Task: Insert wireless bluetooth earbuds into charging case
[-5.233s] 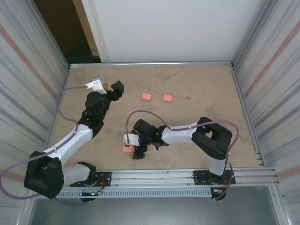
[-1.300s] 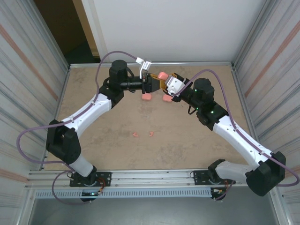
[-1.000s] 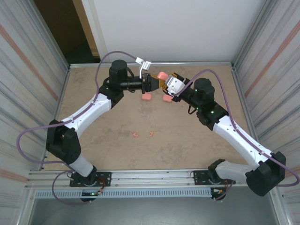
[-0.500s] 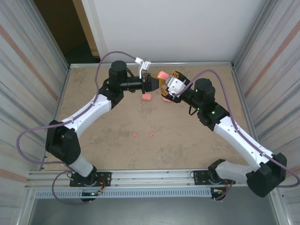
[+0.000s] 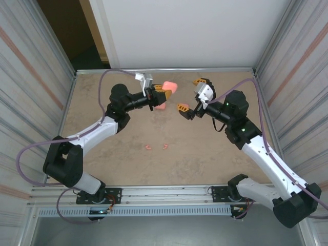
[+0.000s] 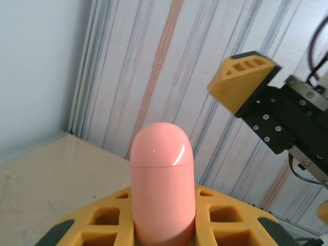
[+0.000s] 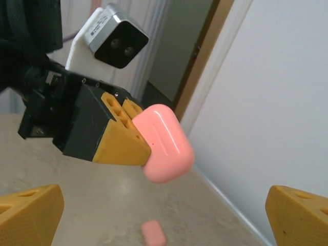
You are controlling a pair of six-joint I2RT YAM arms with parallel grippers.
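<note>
Tan table (image 5: 205, 154) under both arms. Clamped in left gripper (image 5: 163, 91), raised off the surface near the back edge: pink charging case (image 6: 162, 179), standing upright between the yellow pads (image 6: 225, 220), lid seam shut, contents not visible. Facing it, apart, jaws spread wide on nothing: right gripper (image 5: 190, 95). Flat on the table below the left gripper: second pink case (image 5: 160, 106), partly hidden. Loose on the table nearer the bases, well apart from both cases: two earbuds (image 5: 147, 147), outside any case

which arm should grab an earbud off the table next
Right. The right gripper is open and empty; the left gripper is shut on the pink charging case. The earbuds lie loose on the table.
</note>
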